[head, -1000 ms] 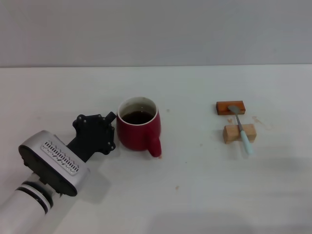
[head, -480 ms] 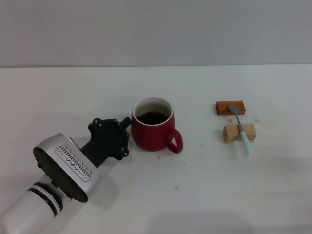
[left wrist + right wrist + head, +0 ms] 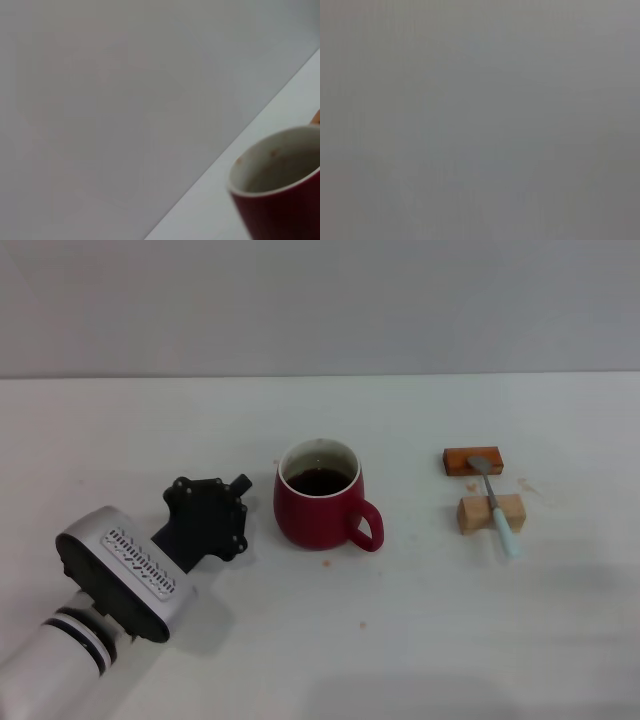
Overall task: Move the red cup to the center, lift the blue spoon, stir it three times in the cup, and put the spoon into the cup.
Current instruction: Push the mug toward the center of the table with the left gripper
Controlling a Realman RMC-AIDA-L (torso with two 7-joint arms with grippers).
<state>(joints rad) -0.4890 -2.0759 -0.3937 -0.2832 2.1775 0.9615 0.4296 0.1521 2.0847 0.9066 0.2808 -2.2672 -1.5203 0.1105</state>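
The red cup (image 3: 316,508) stands upright near the middle of the white table (image 3: 400,640) in the head view, with dark liquid inside and its handle to the right. It also shows in the left wrist view (image 3: 280,192). My left gripper (image 3: 238,496) is just left of the cup, a small gap apart from it. The blue spoon (image 3: 494,504) lies to the right, its grey bowl on an orange-brown block (image 3: 472,460) and its pale handle across a tan block (image 3: 490,513). My right gripper is out of view.
The two wooden blocks under the spoon sit at the right of the table. Small brown specks (image 3: 327,563) dot the table in front of the cup. The right wrist view shows only plain grey.
The cup slid right toward the middle and its handle swung from front to right. My left gripper followed it, then drew back left, leaving a gap.
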